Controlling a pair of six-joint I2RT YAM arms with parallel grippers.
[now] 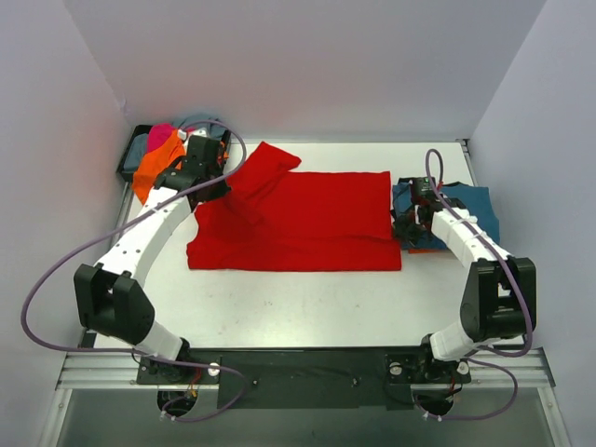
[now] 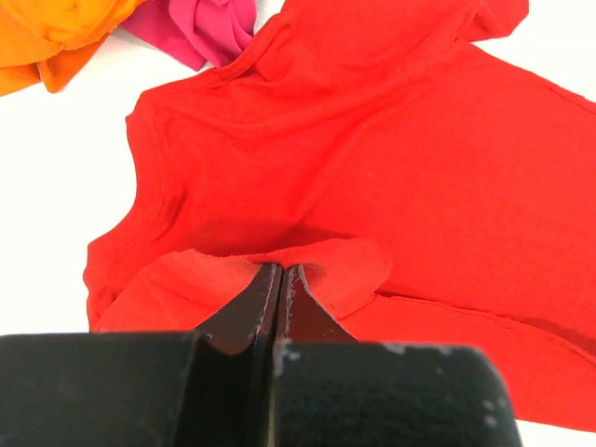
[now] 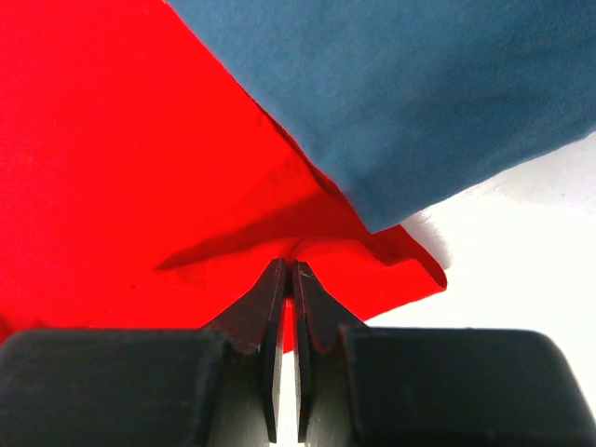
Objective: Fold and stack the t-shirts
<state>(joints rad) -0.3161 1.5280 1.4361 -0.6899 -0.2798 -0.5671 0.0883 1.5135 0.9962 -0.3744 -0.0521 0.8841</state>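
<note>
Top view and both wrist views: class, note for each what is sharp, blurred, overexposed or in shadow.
Top view: even light, everything sharp. Left wrist view: left gripper near the lens is dark and soft; the table is washed out white. Right wrist view: the teal t-shirt throws a dark shadow on the red t-shirt; right gripper blurred.

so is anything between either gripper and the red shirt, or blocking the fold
Nothing stands between them: the left gripper and the right gripper are each shut on an edge of the red t-shirt. Beside the right grip, the teal t-shirt seems to overlap the red corner and might drag when that side is lifted.
</note>
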